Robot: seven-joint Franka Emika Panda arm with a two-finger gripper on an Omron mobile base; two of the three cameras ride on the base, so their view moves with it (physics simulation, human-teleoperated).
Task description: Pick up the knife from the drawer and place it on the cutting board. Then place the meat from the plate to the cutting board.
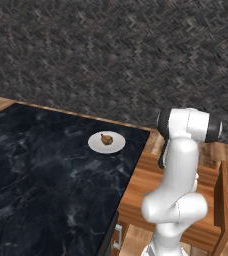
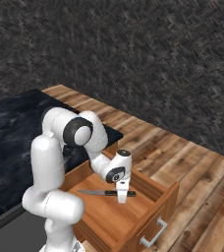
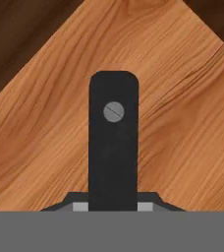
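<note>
The arm reaches down into the open drawer (image 2: 133, 216), which stands pulled out from under the counter (image 1: 46, 170). The gripper (image 2: 122, 196) points downward over the drawer floor and is closed on the knife (image 2: 104, 193) at its dark handle. In the hand view the handle (image 3: 113, 142) runs up from between the two fingertips (image 3: 80, 205), which sit against either side of it; a round grey rivet shows near the handle's far end. Bare wood of the drawer floor (image 3: 182, 123) lies behind it.

In the right base view the knife lies roughly level, its grey blade extending to the left of the gripper and the handle end just to the right of it. Whether the knife rests on the drawer floor or is lifted clear of it cannot be told.

In the left base view the plate (image 1: 97, 145) sits on the dark marble counter near its right edge, well apart from the drawer. The meat (image 1: 106, 139) lies on the plate, near its centre.
</note>
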